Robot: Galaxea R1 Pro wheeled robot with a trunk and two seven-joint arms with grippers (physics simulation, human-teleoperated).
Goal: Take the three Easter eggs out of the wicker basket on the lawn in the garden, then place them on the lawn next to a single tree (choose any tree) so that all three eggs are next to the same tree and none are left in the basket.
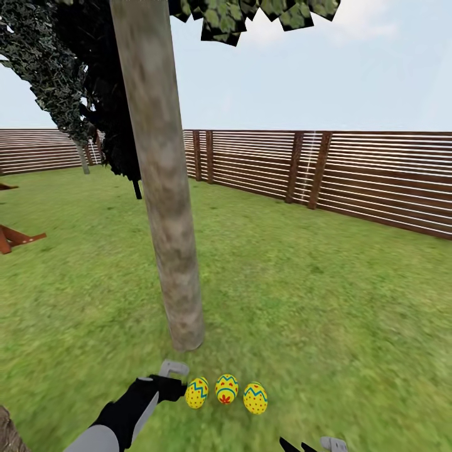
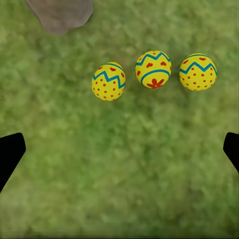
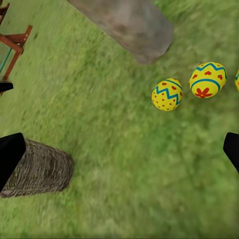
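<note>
In the head view three Easter eggs [image 1: 226, 390] lie in a row on the lawn [image 1: 326, 295] at lower centre of the frame, just below the foot of the thick grey-beige tree [image 1: 164, 207], whose trunk leans from top centre down to the grass. The left tool [image 1: 174, 371] sits at lower left of centre, just beside the leftmost egg, nothing between its fingers; in the left wrist view its dark fingertips [image 2: 10, 152] stand wide apart at the frame's edges, with the eggs lying on the grass between and beyond them. The right tool [image 1: 314, 446] peeks in at the bottom edge, and the right wrist view shows its fingers [image 3: 10, 154] spread apart too. There the wicker basket [image 3: 42, 169] stands at lower left, well apart from the eggs. A brown slatted fence [image 1: 351, 176] crosses the head view's middle right.
</note>
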